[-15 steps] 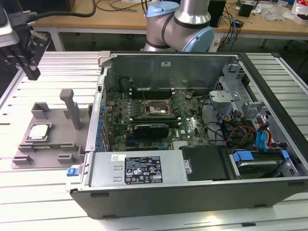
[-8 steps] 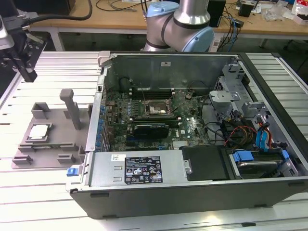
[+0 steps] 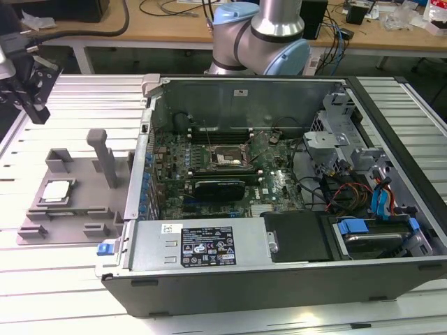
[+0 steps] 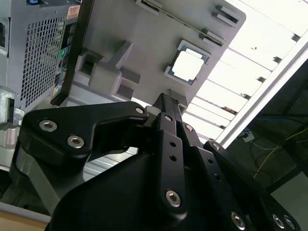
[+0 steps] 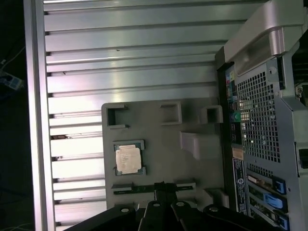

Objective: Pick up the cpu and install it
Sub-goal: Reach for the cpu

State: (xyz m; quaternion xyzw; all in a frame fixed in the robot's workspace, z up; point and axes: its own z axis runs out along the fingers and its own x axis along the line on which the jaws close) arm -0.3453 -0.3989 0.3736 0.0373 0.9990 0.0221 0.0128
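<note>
Slatted bench point(image 3: 49, 279): cpu point(image 3: 57, 190) lies pocketed in a grey fixture point(image 3: 77, 209). We note the gripper point(image 5: 160, 186) clenched, empty, apart from it. We judge it light, stiff (underside fragile); take the edges.

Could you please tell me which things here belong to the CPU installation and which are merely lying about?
For the job: cpu in its grey holder; socket on the motherboard; gripper.
Just lying about: power supply; blue-tabbed drive bay; cables on the rear bench.
</note>
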